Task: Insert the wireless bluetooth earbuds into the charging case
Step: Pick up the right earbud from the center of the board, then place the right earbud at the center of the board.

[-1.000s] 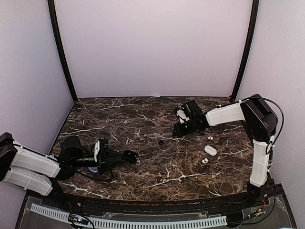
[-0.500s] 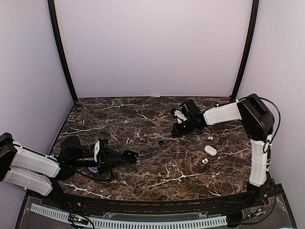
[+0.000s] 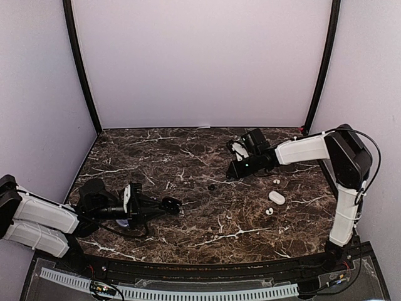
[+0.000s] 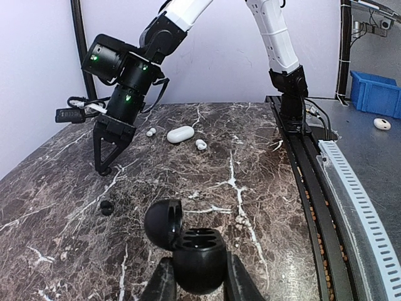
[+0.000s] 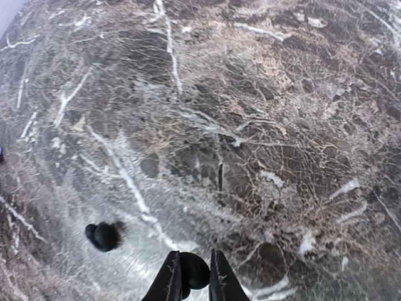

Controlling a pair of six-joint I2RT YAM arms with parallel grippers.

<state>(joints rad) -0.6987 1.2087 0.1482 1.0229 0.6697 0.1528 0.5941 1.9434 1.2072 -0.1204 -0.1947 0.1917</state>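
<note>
My left gripper [image 4: 199, 277] is shut on the lower half of an open black charging case [image 4: 200, 254], whose lid [image 4: 164, 224] is tipped to the left. The case shows in the top view at near left [image 3: 170, 204]. My right gripper [image 5: 191, 273] is shut on a black earbud [image 5: 195, 269] just above the marble. In the top view the right gripper [image 3: 232, 172] is right of centre. A second black earbud [image 5: 103, 236] lies on the table [image 3: 212, 187], also in the left wrist view [image 4: 107, 207]. Two white earbuds [image 3: 276, 182] [image 3: 269, 211] lie at the right.
A closed white oval case [image 3: 276, 197] lies between the white earbuds, also in the left wrist view [image 4: 180, 133]. The dark marble table [image 3: 188, 163] is walled at the back and sides. A cable rail [image 3: 188, 291] runs along the near edge.
The right wrist has shifted slightly, first left and then back right, its fingertips staying near the same spot. The left arm and the black case have not moved.
</note>
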